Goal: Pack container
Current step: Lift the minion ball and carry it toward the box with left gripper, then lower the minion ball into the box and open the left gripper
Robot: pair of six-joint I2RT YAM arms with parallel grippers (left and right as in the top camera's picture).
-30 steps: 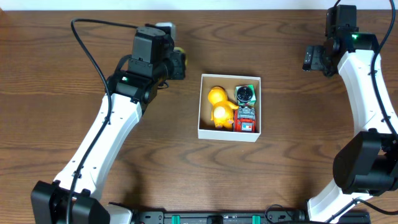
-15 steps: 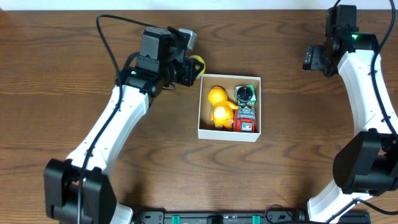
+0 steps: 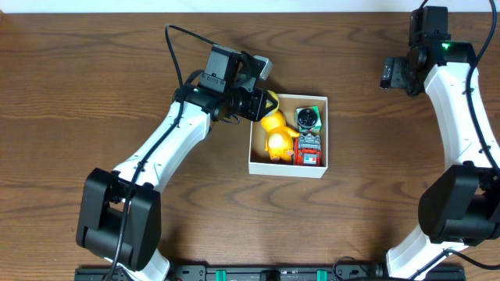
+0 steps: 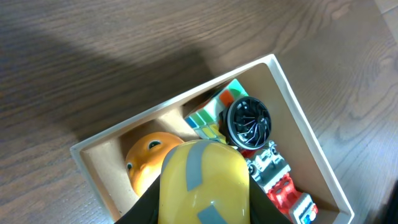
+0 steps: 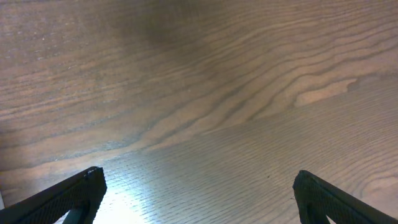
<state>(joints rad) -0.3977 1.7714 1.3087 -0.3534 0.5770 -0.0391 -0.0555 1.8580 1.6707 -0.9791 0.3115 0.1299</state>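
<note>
left gripper (image 3: pixel 264 103) is clamped on a yellow toy (image 4: pixel 202 183) w/ grey stripes. i can't make out the fingertips properly in the wrist view, so grip depth is a guess. it hangs over the far-left corner of the container (image 3: pixel 287 172), which sits mid-table, under and just right of the gripper. inside, an orange toy (image 3: pixel 275 136) fills the left side, right below the yellow one. a black round piece (image 3: pixel 309 117) and a red car (image 3: pixel 310 150) take the right side. not much free floor, so i reckon the drop needs a nudge inward. left arm is nearer by far. right gripper (image 3: pixel 388 74) hangs well apart at far right, fingers spread wide, holding nothing.
</note>
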